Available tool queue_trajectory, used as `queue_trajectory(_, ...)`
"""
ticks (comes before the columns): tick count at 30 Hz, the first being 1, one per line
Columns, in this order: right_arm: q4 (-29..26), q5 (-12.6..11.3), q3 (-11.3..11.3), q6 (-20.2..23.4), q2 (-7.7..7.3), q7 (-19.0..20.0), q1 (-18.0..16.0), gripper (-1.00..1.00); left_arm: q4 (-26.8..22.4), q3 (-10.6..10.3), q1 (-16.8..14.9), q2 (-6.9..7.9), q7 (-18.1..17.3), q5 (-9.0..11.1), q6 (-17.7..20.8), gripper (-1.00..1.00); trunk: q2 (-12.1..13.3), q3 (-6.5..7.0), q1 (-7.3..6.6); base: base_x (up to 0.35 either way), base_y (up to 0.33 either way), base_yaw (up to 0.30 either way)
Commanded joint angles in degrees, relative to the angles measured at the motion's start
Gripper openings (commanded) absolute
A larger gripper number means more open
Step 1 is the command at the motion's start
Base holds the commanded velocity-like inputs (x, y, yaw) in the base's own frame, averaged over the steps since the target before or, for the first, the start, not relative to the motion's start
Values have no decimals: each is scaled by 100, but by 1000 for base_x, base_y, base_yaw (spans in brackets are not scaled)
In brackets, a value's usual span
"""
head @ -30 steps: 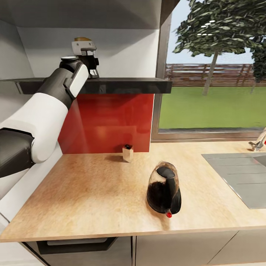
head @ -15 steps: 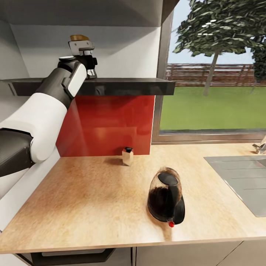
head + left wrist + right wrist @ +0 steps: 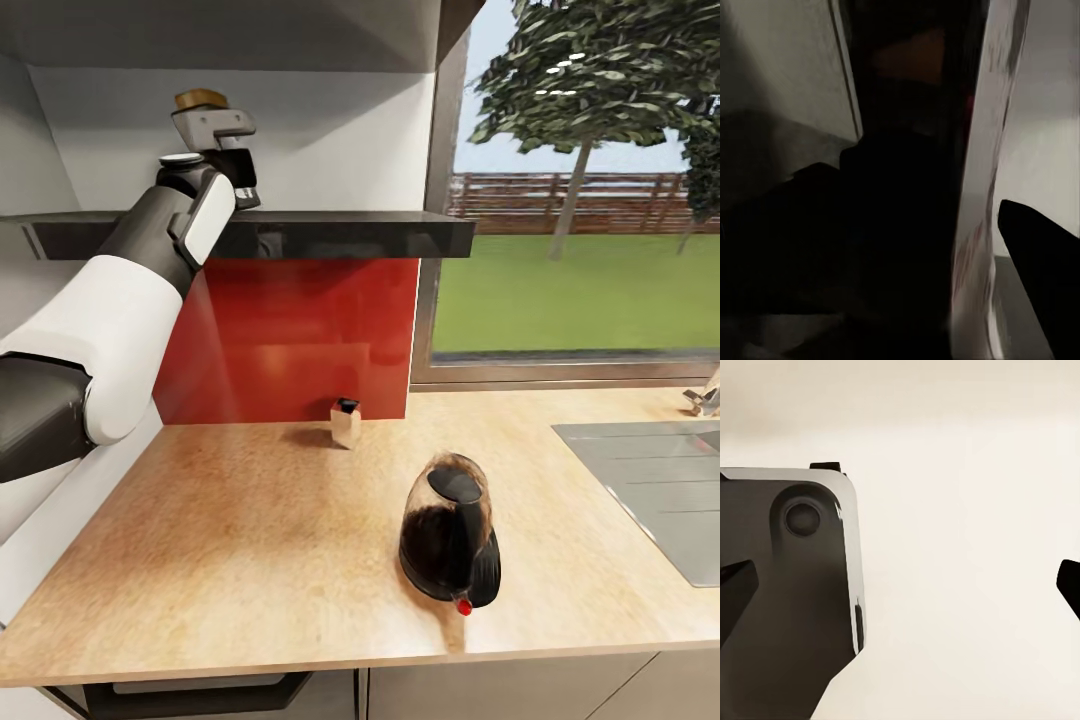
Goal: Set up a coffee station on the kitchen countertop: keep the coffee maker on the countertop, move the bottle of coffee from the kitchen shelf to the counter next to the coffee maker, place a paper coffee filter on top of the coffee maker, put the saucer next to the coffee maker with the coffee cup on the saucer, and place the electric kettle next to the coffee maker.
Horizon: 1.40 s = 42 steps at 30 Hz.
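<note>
My left gripper (image 3: 212, 125) has risen, bottle of coffee (image 3: 200, 99) clamped, above the shelf (image 3: 340, 232). One electric kettle (image 3: 449, 545) on countertop (image 3: 250, 540). Right gripper (image 3: 900, 585): fingers apart.

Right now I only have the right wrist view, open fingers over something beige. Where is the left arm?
Observer: Raised to the dark shelf. The left gripper is at the bottle of coffee, whose yellow lid shows above it.
Operator: Is it holding the bottle?
Observer: It looks clamped on; the left wrist view has the dark jar right between the fingers.
Operator: Anything on the counter?
Observer: The electric kettle stands on the kitchen countertop, left of the sink.
</note>
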Motion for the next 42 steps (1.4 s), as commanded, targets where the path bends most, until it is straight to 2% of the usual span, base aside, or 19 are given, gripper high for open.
queue_trajectory(1,1,60,-41,-18,3,-4,-3,100,-8,-38,-6,3,52,52,22,-100,-12,-12,3,0,0,0)
queue_trajectory(24,-8,51,-49,-7,11,5,-3,100,-46,-37,-20,-28,12,82,124,-100,-12,-12,3,0,0,-2)
queue_trajectory(32,-8,43,-50,0,11,6,-3,100,-46,-38,-54,-69,8,94,178,-100,-12,-12,3,0,0,-206)
queue_trajectory(42,-8,42,-50,0,11,6,-3,100,-46,-27,-44,-45,8,93,181,-100,-12,-12,3,0,0,-260)
